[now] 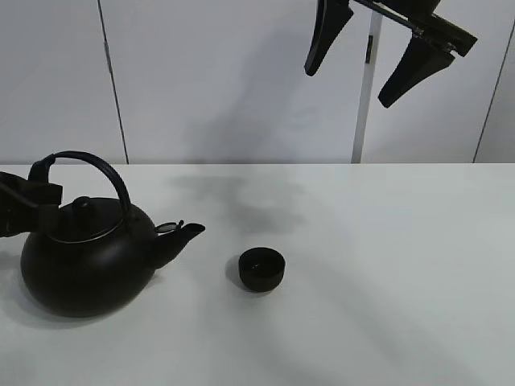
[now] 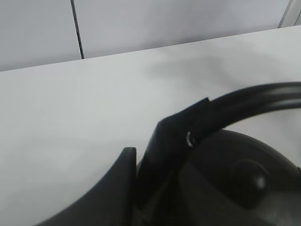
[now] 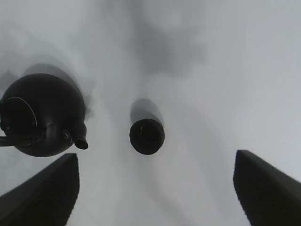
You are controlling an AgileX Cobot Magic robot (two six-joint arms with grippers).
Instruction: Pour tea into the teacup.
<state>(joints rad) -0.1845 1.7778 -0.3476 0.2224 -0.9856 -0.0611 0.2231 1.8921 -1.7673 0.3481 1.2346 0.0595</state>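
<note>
A big round black kettle (image 1: 84,265) stands on the white table (image 1: 386,281) at the left, its spout pointing right toward the teacup. My left gripper (image 1: 40,189) is shut on the left end of its arched handle (image 1: 105,169); the left wrist view shows the handle (image 2: 254,96) clamped by the gripper (image 2: 183,134) above the kettle lid (image 2: 249,181). The teacup (image 1: 262,268), small, low and matte black, sits upright just right of the spout. My right gripper (image 1: 348,87) hangs open high above the table, looking down on the teacup (image 3: 146,136) and kettle (image 3: 42,115).
White wall panels and a pale vertical post (image 1: 366,96) stand behind the table's far edge. Bare tabletop stretches to the right of the teacup and in front of it.
</note>
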